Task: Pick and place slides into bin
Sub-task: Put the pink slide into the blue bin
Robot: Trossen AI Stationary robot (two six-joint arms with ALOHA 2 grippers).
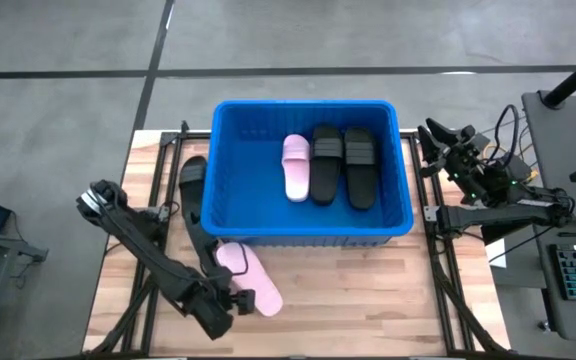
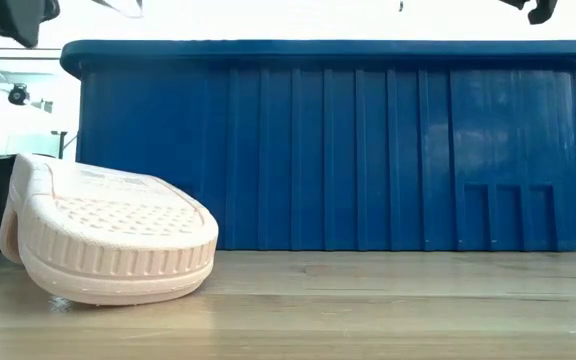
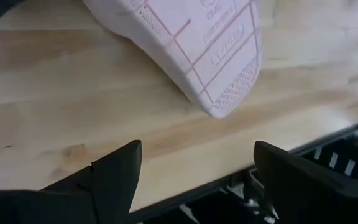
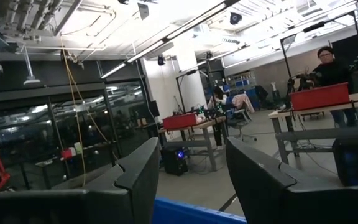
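A light pink slide (image 1: pixel 249 277) lies sole up on the wooden table, just in front of the blue bin (image 1: pixel 230 170). In the low view this pink slide (image 2: pixel 108 240) tilts up toward the bin (image 2: pixel 328 150). My left gripper (image 3: pixel 197 177) hovers open above the table's near edge, close to the slide's (image 3: pixel 197 43) near end without touching it; in the high view it (image 1: pixel 230 302) sits at that end. Inside the bin lie a pink slide (image 1: pixel 296 166) and two black slides (image 1: pixel 343 165). Another black slide (image 1: pixel 192 186) lies left of the bin. My right gripper (image 4: pixel 188 168) waits open, raised, at the table's right.
Bare wood (image 1: pixel 368 290) stretches in front of the bin to the right of the pink slide. The table's near edge (image 3: pixel 229 186) runs just under my left fingers. Beyond the table, a person (image 4: pixel 331 68) stands at a workbench in the room.
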